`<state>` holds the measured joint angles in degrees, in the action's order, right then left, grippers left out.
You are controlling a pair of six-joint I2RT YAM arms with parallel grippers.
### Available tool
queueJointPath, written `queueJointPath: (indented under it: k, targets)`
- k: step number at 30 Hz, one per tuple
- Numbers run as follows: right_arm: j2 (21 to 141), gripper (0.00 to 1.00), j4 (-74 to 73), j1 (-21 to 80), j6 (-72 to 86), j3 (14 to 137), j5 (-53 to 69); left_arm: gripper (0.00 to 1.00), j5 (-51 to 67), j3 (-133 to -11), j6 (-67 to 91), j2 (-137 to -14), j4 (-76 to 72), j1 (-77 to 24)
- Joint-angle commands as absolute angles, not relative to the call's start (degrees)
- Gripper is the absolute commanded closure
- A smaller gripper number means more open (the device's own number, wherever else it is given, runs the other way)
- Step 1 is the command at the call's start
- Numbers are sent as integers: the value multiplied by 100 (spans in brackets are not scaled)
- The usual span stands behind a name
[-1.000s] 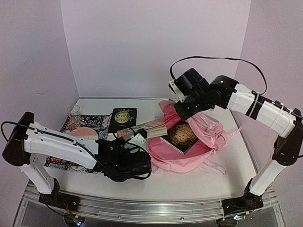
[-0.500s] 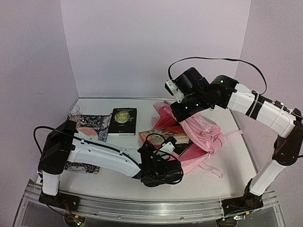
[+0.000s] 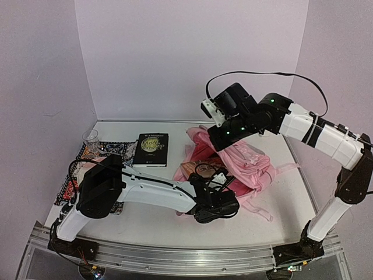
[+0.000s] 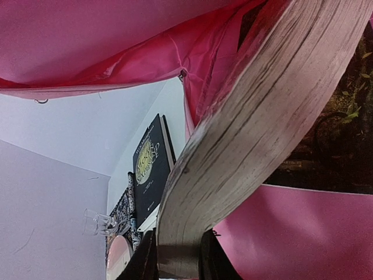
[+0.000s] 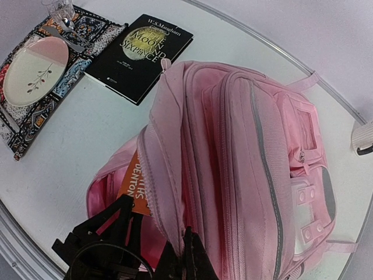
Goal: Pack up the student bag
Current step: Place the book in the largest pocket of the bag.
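Note:
The student bag (image 3: 247, 158) is a pink backpack lying at the table's middle right. My right gripper (image 5: 185, 256) is shut on the edge of its opening and holds the flap (image 5: 169, 175) up. Under that flap, inside the pink lining (image 4: 87, 41), my left gripper (image 4: 178, 263) is shut on a thick paperback (image 4: 250, 146) with an orange cover (image 5: 133, 184), pinching its lower end. In the top view the left gripper (image 3: 217, 203) is at the bag's front mouth. A dark-covered book (image 4: 332, 128) lies inside the bag beside the paperback.
A black book (image 3: 151, 149) lies left of the bag. Further left, a patterned placemat (image 3: 119, 150) carries a pink plate (image 5: 34, 70) and a clear glass (image 3: 90, 137). The left arm (image 3: 145, 188) stretches across the front of the table.
My left arm has swung right, carrying the paperback from beside the bag into its mouth. The right gripper has kept its hold on the flap, shifting it slightly left.

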<state>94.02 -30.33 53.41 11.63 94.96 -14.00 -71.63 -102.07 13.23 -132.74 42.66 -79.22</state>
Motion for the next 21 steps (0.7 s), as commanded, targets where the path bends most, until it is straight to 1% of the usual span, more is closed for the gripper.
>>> queueJointPath:
  k: [1, 7, 10, 13, 16, 21]
  targets:
    - [9384, 100, -2253, 5389, 1226, 9544, -1436, 76, -7250, -10426, 1347, -13233, 4042, -7927]
    - [9352, 100, -2139, 5395, 1224, 9389, -1500, 37, -6638, -10029, 1660, -12661, 4052, -7956]
    - [9336, 100, -2094, 5393, 1213, 9348, -1532, 27, -6156, -9844, 1778, -12313, 4054, -7986]
    - [9301, 100, -2058, 5395, 1224, 9283, -1542, 22, -5577, -9455, 2009, -11887, 4052, -8002]
    - [9255, 100, -2034, 5386, 1255, 9212, -1532, 19, -4968, -9008, 2287, -11459, 4041, -7983]
    - [9203, 100, -2002, 5382, 1295, 9109, -1517, 18, -3913, -8363, 2708, -10896, 3780, -7870]
